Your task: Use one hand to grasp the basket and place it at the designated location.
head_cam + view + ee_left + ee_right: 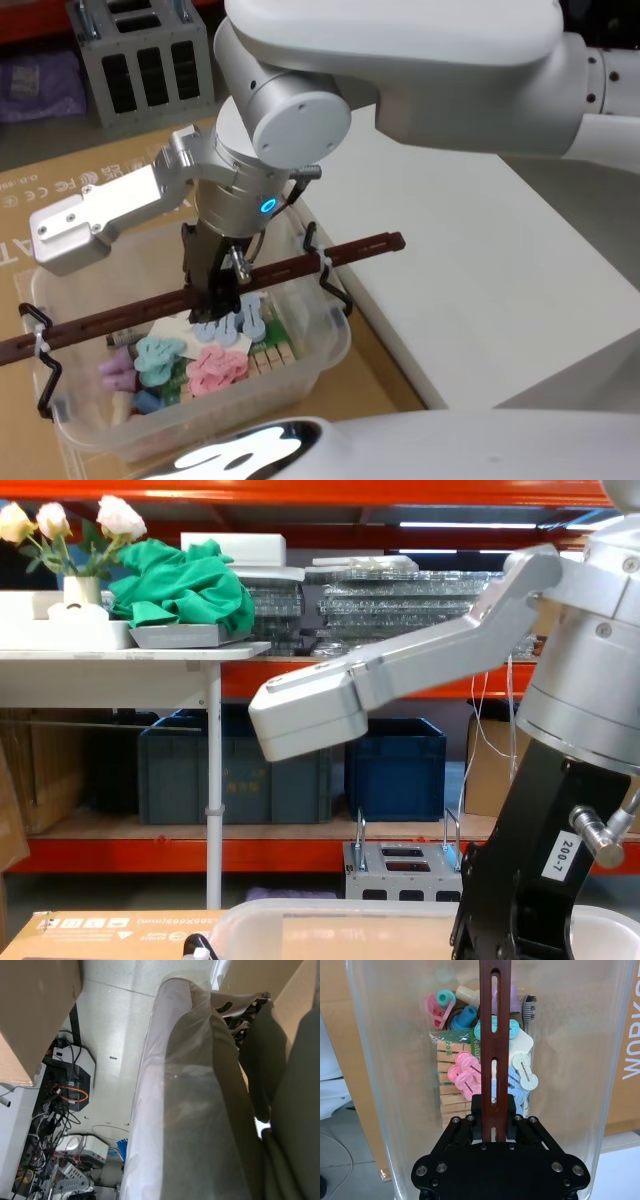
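Warehouse shelving (300, 490) in orange at the back, cardboard sheet (60, 190) down below. The basket (338, 340) is on it or just over it, can't tell which, right beside the white tabletop (480, 280) and loaded with pegs and pastel clips (215, 368). The right hand (215, 295) is clamped on the middle of the brown bail handle (110, 320), which stands raised over the tub. Grasp looks done to me — next should be the lift: straight up, slow, load kept level so it doesn't swing, then across to its spot.

Right tool (508, 912) at basket (335, 916) handle
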{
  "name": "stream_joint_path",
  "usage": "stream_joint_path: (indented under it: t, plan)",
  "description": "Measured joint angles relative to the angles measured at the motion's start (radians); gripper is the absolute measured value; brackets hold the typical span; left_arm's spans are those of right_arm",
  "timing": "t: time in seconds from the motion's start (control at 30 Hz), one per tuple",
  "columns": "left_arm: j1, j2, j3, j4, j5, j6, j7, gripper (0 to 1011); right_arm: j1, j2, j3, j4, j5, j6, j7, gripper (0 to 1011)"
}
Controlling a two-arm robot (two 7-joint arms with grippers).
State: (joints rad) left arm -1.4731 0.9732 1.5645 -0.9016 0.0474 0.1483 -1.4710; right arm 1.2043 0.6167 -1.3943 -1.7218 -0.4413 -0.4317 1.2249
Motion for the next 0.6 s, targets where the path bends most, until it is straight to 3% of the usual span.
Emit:
stream_joint_path:
  t: [0.3,0.6]
  plan:
    - [0.000,0.000,0.000,0.000,0.000,0.000,0.000,0,0.013,0.003,-0.016,-0.002,0.003,0.015,-0.006,250]
    - [0.000,0.000,0.000,0.000,0.000,0.000,0.000,0,0.024,0.015,-0.011,-0.003,0.027,0.013,-0.022,528]
